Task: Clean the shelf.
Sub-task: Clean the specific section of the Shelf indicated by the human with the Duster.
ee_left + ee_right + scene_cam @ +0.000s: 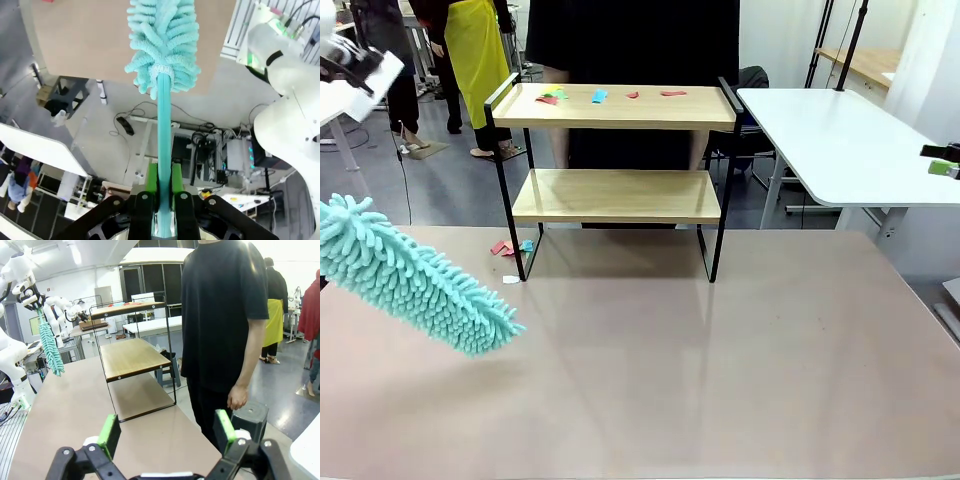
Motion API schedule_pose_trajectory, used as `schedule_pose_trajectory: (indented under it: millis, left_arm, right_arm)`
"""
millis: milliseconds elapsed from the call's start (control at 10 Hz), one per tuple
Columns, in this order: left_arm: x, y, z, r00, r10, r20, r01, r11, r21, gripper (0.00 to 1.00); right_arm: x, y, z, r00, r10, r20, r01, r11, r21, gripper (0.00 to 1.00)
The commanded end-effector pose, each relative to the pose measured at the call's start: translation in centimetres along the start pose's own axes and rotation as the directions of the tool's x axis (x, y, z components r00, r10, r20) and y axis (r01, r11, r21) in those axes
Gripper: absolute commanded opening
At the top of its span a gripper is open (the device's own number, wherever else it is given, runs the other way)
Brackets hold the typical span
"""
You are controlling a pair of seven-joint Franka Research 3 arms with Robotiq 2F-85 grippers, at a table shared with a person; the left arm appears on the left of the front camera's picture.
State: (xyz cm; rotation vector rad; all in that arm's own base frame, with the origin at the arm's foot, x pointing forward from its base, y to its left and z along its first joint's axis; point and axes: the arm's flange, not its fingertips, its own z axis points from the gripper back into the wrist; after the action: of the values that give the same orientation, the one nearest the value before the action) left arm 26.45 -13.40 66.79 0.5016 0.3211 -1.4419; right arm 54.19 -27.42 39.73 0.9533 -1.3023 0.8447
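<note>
I note left gripper [163, 177] clamped on fluffy teal microfibre duster [415, 280], head low and left of two-tier wooden black-framed shelf [620, 195]; right gripper [167, 432] wide, empty.

**Table** [720, 380]: tan matte top, fills foreground. Carries:

1. **Shelf** [616, 195]: 2-tier, light wood boards, thin blk metal frame, raised side rails. Upright at table's far edge, approx. centre, legs on tabletop.
   - Top board, scraps in a row, L to R: green/yellow + red cluster [552, 96], pcs touching; blue scrap [599, 96]; sm. red scrap [632, 95]; long red scrap [672, 93]. All apart from each other.
2. Loose pcs on tabletop by shelf's front-L leg: pink-red bit [500, 247] w/ teal bit [526, 245] just beside it, left of leg; white bit [511, 279] near leg's foot, nearer side.
</note>
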Motion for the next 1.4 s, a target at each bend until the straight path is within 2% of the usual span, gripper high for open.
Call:
schedule_pose_trajectory:
  millis: [0,1300]
  left_arm:
    - [-0.95,-0.64,0.42,0.999,0.042,0.030,-0.042,0.999,0.004,0.13]
    - [-0.95,-0.64,0.42,0.999,0.042,0.030,-0.042,0.999,0.004,0.13]
  right_arm:
    - [0.39,0.03,-0.22,1.000,0.007,0.002,-0.007,1.000,0.003,1.00]
    - [0.39,0.03,-0.22,1.000,0.007,0.002,-0.007,1.000,0.003,1.00]
